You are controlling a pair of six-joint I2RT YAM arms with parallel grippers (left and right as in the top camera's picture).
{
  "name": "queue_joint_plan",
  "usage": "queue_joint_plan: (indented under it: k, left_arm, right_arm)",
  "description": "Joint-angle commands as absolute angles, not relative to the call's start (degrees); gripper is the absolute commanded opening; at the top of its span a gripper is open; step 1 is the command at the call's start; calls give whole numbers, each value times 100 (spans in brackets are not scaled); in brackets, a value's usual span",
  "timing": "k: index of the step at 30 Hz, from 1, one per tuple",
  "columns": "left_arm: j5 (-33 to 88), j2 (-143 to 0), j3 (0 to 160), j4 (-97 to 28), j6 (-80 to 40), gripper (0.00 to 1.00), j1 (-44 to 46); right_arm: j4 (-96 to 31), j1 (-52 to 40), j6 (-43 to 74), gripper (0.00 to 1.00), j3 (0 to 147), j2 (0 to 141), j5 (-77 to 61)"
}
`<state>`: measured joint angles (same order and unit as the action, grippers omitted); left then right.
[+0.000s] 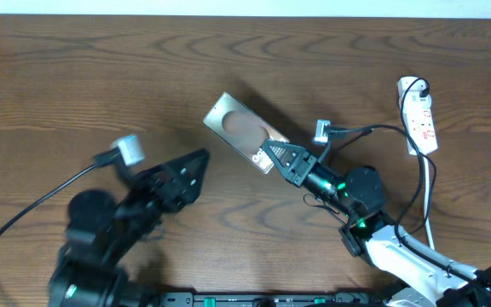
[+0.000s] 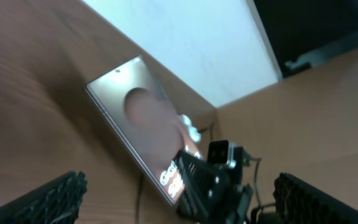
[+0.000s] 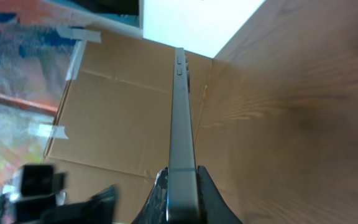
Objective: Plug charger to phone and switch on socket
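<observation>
Two claws face one phone [image 1: 244,130]. The right claw [image 1: 273,156] is pinched on the phone's near short end, the one with the white lettering. The rest of the slim body reaches straight out ahead of its fingertips. In the right wrist view the phone shows edge-on between the dark fingers [image 3: 156,202], side buttons up the edge, with the desk [image 3: 291,93] to one side. The far end is up in the air, clear of the desk. The left claw [image 1: 196,166] is spread wide, its fingers [image 2: 61,196] holding nothing. The phone lies just ahead of it, apart from both tips. The socket [image 1: 418,115] lies well behind the right claw, past its wrist, with the thin black charger [image 1: 424,192] trailing beside it, its tip not made out.
</observation>
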<state>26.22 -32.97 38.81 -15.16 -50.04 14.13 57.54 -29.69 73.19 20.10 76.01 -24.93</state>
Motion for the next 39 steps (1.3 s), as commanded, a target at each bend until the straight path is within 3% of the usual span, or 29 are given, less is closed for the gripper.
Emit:
queue_joint_plan:
  k: [1,7,11,26,32,39]
  left_arm:
    - [3448,-3835,3457,-722,-5544,98,1406]
    - [3710,-4770,3363,670,-5918,100,1426]
    - [3710,-5288,3363,945,-6270,99,1505]
    - [3699,-6790,3365,2762,-7432,99,2152]
    - [3680,-6947,3363,3378,-7618,75,2259]
    - [3667,-6949,3365,3376,-7881,72,2259]
  right_arm:
    - [6200,-2941,8036,1,1710,7529,-1988]
    - [6552,-3011,8785,1,1542,7529,-1066]
    - [6949,-3142,8785,1,1544,7529,-617]
    - [6820,-3719,8630,1,1616,7533,-587]
    - [6676,-3719,8261,1,1616,7533,-587]
    - [6663,-3723,8291,1,1616,7533,-515]
